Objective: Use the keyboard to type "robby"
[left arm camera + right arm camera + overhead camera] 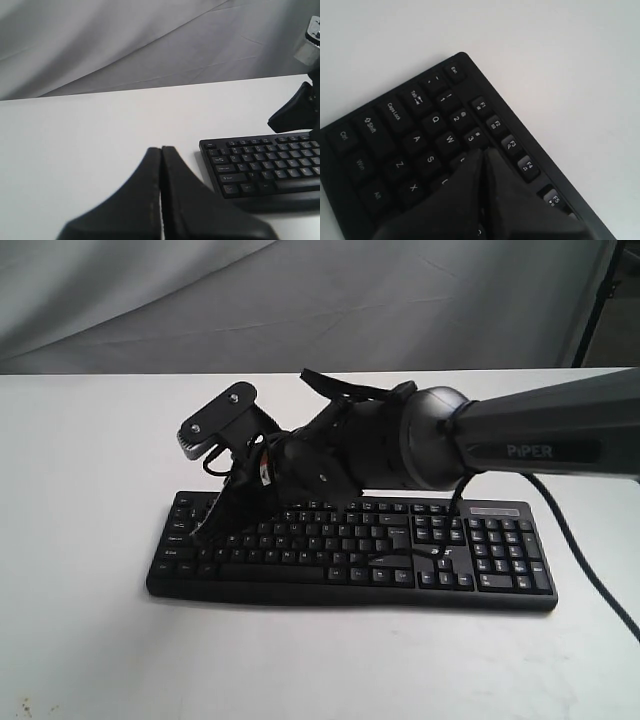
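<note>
Right under the tips of the right gripper (483,151) lies the one keyboard (400,550), on the one white table (90,440). Its two fingers (462,195) are pressed together, holding nothing, close by the 3 key (472,136). Two more fingers, on the left gripper (161,149), are squeezed together too, with the keyboard beside them, not touching.

The black full-size keyboard (330,545) is lying flat on the white bench (90,440), sitting at lower centre of the exterior frame. Its long side is running left to right, number pad at right, white legends facing up.
</note>
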Tool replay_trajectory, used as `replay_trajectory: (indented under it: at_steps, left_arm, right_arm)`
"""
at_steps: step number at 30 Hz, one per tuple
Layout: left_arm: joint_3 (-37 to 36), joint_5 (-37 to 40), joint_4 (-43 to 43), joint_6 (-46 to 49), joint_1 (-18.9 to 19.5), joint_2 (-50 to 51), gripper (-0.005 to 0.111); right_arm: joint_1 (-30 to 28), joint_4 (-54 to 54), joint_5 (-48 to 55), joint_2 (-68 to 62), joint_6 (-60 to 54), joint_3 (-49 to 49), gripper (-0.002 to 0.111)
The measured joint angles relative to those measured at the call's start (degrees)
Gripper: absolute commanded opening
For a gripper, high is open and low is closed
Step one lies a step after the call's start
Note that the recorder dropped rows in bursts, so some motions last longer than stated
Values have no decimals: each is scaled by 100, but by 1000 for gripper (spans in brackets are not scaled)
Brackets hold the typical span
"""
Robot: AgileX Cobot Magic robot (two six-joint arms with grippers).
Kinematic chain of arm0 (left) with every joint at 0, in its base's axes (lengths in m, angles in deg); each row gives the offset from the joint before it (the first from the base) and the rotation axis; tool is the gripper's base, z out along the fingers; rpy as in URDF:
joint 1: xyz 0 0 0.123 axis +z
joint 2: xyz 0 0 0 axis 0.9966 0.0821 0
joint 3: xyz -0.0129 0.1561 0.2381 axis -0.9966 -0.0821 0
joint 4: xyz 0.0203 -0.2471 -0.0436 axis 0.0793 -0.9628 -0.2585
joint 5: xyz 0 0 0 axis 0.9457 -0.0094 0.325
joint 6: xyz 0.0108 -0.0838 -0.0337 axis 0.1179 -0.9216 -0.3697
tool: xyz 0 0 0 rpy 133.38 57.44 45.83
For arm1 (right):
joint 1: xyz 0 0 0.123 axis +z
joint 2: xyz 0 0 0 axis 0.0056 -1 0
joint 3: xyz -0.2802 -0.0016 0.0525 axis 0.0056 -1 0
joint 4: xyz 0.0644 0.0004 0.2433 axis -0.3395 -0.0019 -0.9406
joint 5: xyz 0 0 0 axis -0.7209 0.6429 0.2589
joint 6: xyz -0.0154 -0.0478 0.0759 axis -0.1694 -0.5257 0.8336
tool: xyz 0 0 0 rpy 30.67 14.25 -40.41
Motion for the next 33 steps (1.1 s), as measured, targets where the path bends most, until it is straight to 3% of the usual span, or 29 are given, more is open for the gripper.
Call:
replay_trajectory:
  at_steps: [33]
  left_arm:
    - [0,0,0,0,0,0,0]
  right_arm:
    - [-86,-40,-255,-424,-210,0,0]
